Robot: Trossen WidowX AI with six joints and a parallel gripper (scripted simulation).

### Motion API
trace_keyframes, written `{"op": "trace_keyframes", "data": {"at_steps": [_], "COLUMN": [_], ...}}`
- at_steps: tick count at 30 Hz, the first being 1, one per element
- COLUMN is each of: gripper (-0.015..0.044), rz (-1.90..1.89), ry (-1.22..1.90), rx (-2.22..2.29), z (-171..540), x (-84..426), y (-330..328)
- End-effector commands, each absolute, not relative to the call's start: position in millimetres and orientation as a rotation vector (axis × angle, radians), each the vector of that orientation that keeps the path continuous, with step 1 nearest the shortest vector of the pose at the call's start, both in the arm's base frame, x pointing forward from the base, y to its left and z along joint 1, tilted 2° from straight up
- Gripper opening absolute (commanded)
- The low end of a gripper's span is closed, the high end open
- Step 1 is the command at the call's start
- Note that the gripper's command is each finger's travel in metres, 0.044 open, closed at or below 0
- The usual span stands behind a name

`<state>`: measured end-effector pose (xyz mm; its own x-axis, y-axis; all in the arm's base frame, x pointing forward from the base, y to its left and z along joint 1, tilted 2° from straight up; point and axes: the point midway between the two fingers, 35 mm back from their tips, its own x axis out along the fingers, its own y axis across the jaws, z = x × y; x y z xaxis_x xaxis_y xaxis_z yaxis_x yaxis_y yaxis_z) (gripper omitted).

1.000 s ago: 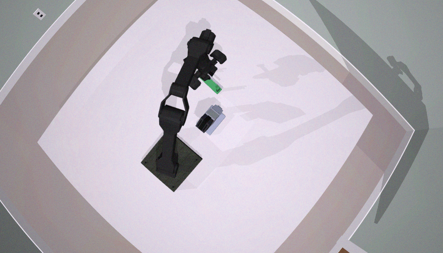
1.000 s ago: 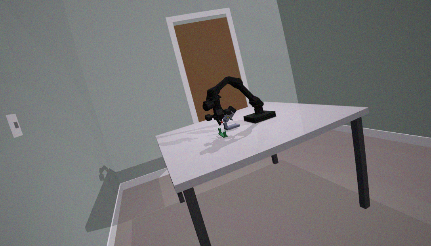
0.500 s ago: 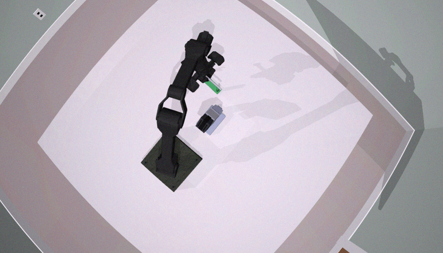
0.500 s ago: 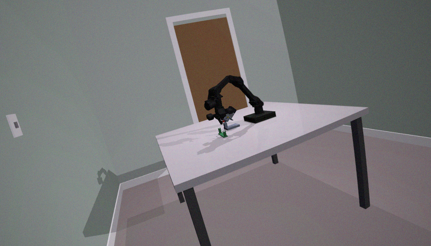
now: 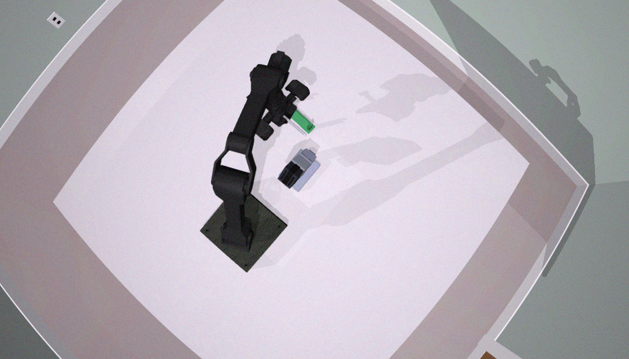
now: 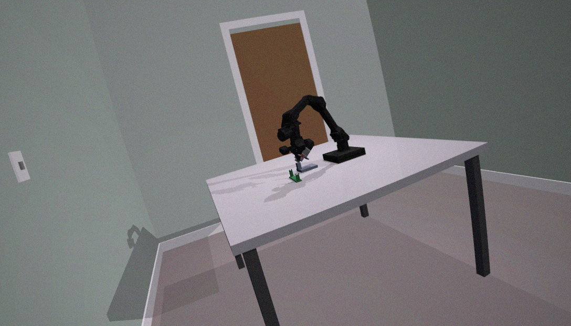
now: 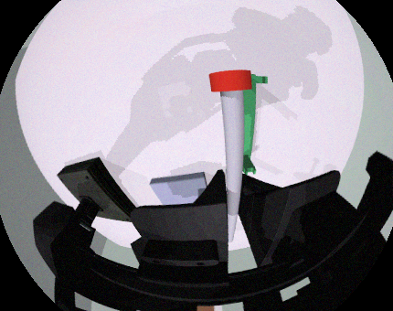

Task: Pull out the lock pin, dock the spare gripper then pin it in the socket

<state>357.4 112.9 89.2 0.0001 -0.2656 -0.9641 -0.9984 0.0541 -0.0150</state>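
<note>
My gripper [image 5: 288, 115] [image 6: 299, 154] [image 7: 223, 174] is shut on the lock pin [image 6: 301, 156] [image 7: 233, 137], a pale tapered shaft with a red head. It holds the pin above the table, clear of the green cradle [image 5: 303, 121] [image 6: 295, 178] [image 7: 249, 123]. The pale blue mount [image 5: 310, 177] [image 6: 311, 167] [image 7: 179, 188] stands between the cradle and the arm base. The grey and black spare gripper [image 5: 296, 168] [image 6: 307, 153] sits tilted over the mount and looks seated in its socket; the spigot and the pin holes are hidden. My fingers hide part of the mount in the wrist view.
The arm's dark base plate [image 5: 266, 228] [image 6: 344, 154] stands behind the mount. The white table [image 5: 370, 267] [image 6: 379, 170] carries the arm, mount and cradle. The cradle's upright ends rise from the table on the far side of the mount from the base.
</note>
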Motion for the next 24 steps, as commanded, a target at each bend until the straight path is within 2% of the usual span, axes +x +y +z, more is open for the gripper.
{"op": "trace_keyframes", "data": {"at_steps": [1, 16, 24], "gripper": [0.0000, 0.0000, 0.0000], "rz": [1.027, 1.041, 1.044], "ry": [1.422, 1.415, 1.412], "rx": [-1.360, -1.373, -1.375], "z": [90.7, 96.1, 81.5], "x": [347.2, 307.0, 306.5], "y": [113.9, 110.7, 110.9]}}
